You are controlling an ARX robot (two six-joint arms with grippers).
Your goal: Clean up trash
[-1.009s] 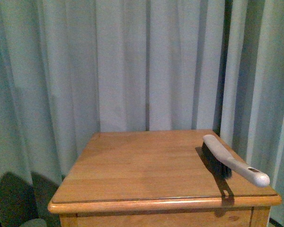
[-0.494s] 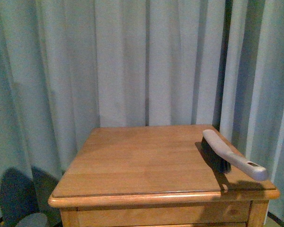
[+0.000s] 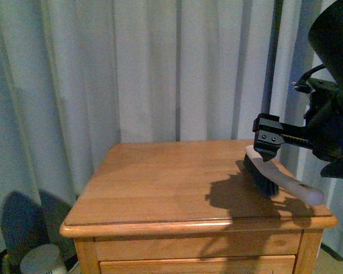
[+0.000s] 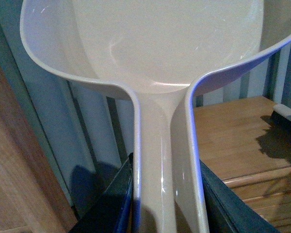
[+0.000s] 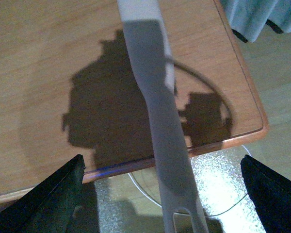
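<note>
Newly swung in from the right, the right gripper (image 5: 161, 162) hangs spread wide above the brush (image 3: 268, 177). Its handle runs lengthwise between the fingers and overhangs the table (image 3: 160, 182) edge. Meanwhile the left gripper (image 4: 165, 208) clamps the dustpan (image 4: 160, 43) handle. No trash is visible anywhere.

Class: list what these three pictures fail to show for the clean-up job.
Trash: in no view.
Front view: right gripper covers part of the brush.
Left wrist view: dustpan blocks the left part of the table.
Right wrist view: brush head cut off by the edge.
</note>
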